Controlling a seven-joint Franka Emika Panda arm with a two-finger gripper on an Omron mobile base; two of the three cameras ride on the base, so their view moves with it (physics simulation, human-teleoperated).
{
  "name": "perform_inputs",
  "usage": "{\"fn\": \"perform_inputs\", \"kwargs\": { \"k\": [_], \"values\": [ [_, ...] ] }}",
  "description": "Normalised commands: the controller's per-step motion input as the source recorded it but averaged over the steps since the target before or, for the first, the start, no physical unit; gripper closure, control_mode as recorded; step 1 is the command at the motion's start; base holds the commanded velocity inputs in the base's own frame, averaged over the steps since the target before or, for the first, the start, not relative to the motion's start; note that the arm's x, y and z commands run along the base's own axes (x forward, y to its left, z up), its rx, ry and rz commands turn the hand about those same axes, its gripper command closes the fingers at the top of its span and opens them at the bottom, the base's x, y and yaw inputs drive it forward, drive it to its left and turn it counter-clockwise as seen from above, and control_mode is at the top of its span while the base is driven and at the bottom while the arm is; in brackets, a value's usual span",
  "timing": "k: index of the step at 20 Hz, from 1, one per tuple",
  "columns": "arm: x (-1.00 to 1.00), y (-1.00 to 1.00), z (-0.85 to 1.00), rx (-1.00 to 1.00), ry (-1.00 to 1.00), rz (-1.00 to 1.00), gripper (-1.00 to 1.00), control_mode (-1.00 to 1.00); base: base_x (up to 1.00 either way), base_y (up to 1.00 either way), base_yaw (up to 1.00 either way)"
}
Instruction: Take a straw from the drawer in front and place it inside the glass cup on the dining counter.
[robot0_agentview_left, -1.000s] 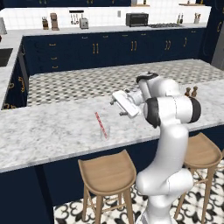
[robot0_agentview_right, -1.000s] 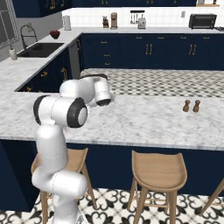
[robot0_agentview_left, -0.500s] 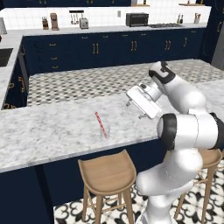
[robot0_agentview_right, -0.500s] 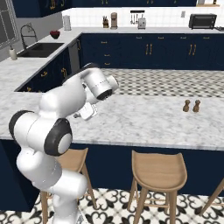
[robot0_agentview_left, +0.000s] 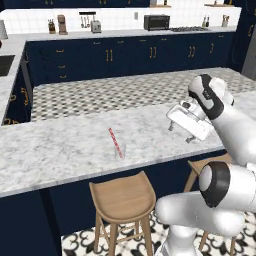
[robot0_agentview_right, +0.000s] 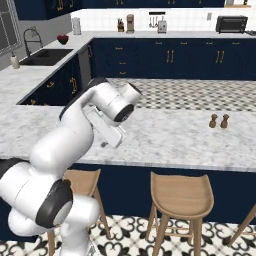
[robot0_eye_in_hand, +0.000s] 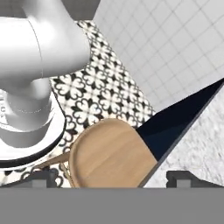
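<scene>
Our pincer (robot0_agentview_left: 179, 134) is wide open and holds nothing. It hangs over the near edge of the long white-grey marbled surface (robot0_agentview_left: 60, 150), with its two dark tips (robot0_eye_in_hand: 189, 178) pointing back toward our own body. In the hand view, between the tips, we see a round wooden stool (robot0_eye_in_hand: 109, 153) at about 6 o'clock and the black-and-white patterned floor (robot0_eye_in_hand: 100, 87) at 12 o'clock.

From the pincer, at 9 o'clock in the left base view, the thin red-pink straw (robot0_agentview_left: 115, 143) leans up at a slant. Its low end sits inside the small clear glass cup (robot0_agentview_left: 122, 152), which is very hard to see. The cup stands on the surface near its front edge.

So we think the job is nearly done. The straw looks like it is in the cup, and our pincer is well apart from it. All that seems left is to pull the arm away.

Further off, two small brown shakers (robot0_agentview_right: 219, 120) stand on the same surface. We can read no words or labels anywhere.
</scene>
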Motion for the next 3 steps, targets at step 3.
{"fn": "perform_inputs", "kwargs": {
  "k": [3],
  "values": [
    [-0.76, -0.73, -0.14, -0.26, -0.21, 0.0, -1.0, -1.0, 0.0, 0.0, 0.0]
  ]
}}
